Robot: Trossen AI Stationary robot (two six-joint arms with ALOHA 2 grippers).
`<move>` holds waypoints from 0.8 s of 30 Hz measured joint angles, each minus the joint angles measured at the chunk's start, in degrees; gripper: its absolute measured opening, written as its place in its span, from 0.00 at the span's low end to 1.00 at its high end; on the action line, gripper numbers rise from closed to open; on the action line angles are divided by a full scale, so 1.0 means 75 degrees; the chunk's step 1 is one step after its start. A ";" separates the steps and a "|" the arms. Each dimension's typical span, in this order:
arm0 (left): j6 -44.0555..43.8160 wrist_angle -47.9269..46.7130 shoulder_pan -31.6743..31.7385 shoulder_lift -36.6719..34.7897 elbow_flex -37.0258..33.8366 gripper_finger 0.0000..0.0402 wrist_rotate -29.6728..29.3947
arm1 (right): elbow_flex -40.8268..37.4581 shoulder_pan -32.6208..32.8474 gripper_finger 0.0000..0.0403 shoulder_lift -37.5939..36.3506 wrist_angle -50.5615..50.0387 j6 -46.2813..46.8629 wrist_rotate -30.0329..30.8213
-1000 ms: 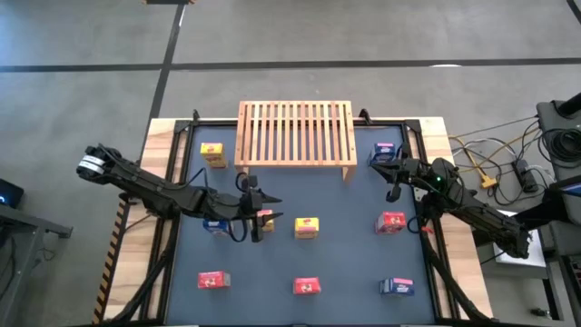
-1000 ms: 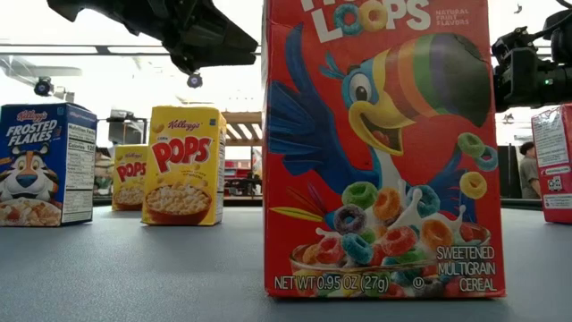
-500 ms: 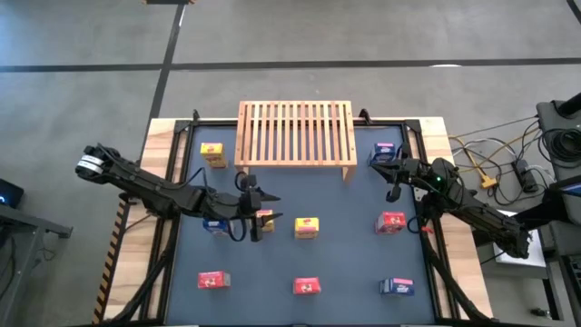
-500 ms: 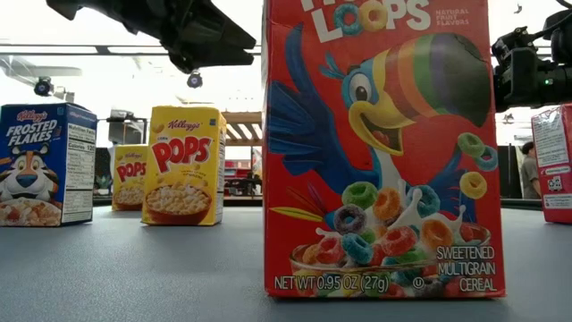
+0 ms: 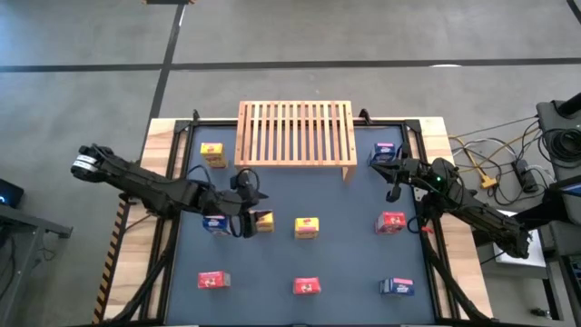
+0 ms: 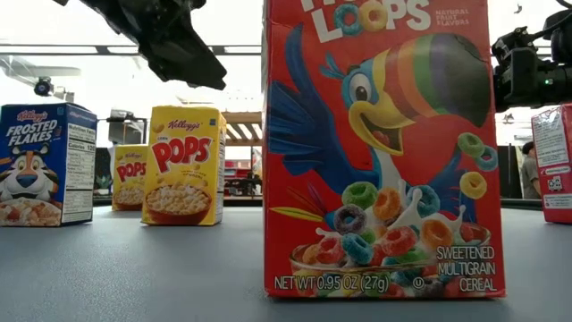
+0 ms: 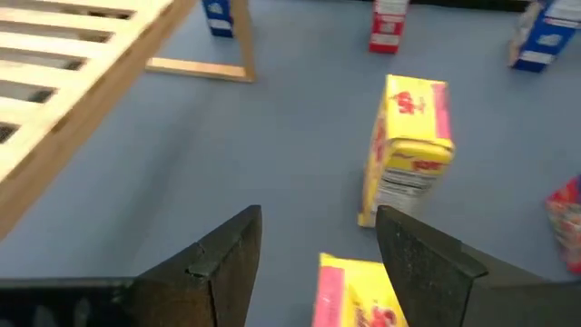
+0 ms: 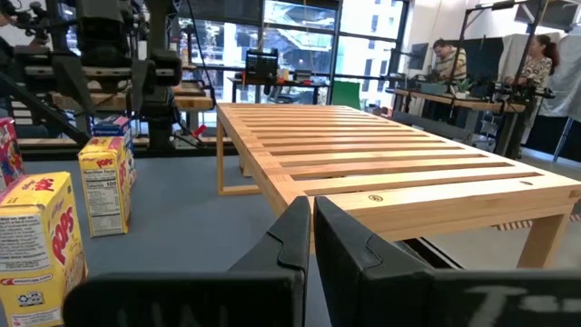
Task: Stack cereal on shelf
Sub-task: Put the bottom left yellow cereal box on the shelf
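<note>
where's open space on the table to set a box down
The shelf top is bare. So is the tabletop strip between the middle row and front row of cereal boxes. Crowded: around the left gripper, over a yellow box beside a blue box.

Even indoor light, bright background, some blur up close

From the low view, windows at twelve o'clock glare white behind the red cereal box [image 6: 380, 148], leaving the arm overhead a silhouette. The left wrist view is smeared by motion blur across the shelf [image 7: 64, 91]. Overhead, light is flat, shadows faint.
</note>
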 joint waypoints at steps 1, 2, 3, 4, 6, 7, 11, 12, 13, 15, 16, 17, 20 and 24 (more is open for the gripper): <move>-0.0109 -0.0226 0.0000 0.0009 0.0117 0.50 0.0114 | 0.0002 0.0000 0.02 0.0000 0.0000 0.0000 -0.0001; -0.0298 -0.0518 0.0000 0.0033 0.0242 0.50 0.0149 | 0.0002 -0.0001 0.02 0.0000 0.0000 0.0000 0.0000; -0.0423 -0.0835 0.0000 0.0070 0.0368 0.51 0.0152 | 0.0001 -0.0002 0.02 0.0000 0.0000 0.0000 -0.0001; -0.0506 -0.1175 0.0000 0.0117 0.0491 0.51 0.0163 | 0.0001 -0.0002 0.02 0.0000 0.0000 0.0000 -0.0002; -0.0665 -0.1689 -0.0003 0.0199 0.0663 0.53 0.0161 | 0.0003 -0.0002 0.02 0.0000 0.0000 0.0000 -0.0002; -0.0728 -0.1775 -0.0004 0.0229 0.0697 0.54 0.0161 | 0.0003 0.0000 0.02 0.0000 0.0000 0.0000 -0.0003; -0.0818 -0.1788 -0.0020 0.0284 0.0685 0.59 0.0186 | 0.0001 -0.0002 0.02 0.0000 0.0000 0.0000 -0.0001; -0.0886 -0.1865 -0.0026 0.0296 0.0655 0.60 0.0147 | 0.0001 -0.0001 0.02 0.0000 0.0000 0.0000 0.0000; -0.0958 -0.1982 -0.0028 0.0299 0.0613 0.61 0.0135 | 0.0003 -0.0001 0.02 0.0000 0.0000 0.0000 0.0000; -0.1027 -0.2027 -0.0060 0.0295 0.0524 0.62 0.0136 | 0.0000 -0.0003 0.02 0.0000 0.0000 0.0000 -0.0002; -0.1033 -0.2007 -0.0093 0.0274 0.0460 0.63 0.0136 | 0.0001 0.0000 0.02 0.0000 0.0000 0.0000 -0.0001; -0.1069 -0.2027 -0.0125 0.0253 0.0402 0.63 0.0137 | 0.0001 -0.0001 0.02 0.0000 0.0000 0.0000 0.0000; -0.1249 -0.2014 -0.0261 0.0171 0.0276 0.63 0.0137 | 0.0001 -0.0001 0.02 0.0000 0.0000 0.0000 0.0000; -0.1564 -0.1955 -0.0513 -0.0048 0.0093 0.63 0.0115 | 0.0001 -0.0002 0.02 0.0000 0.0000 0.0000 -0.0003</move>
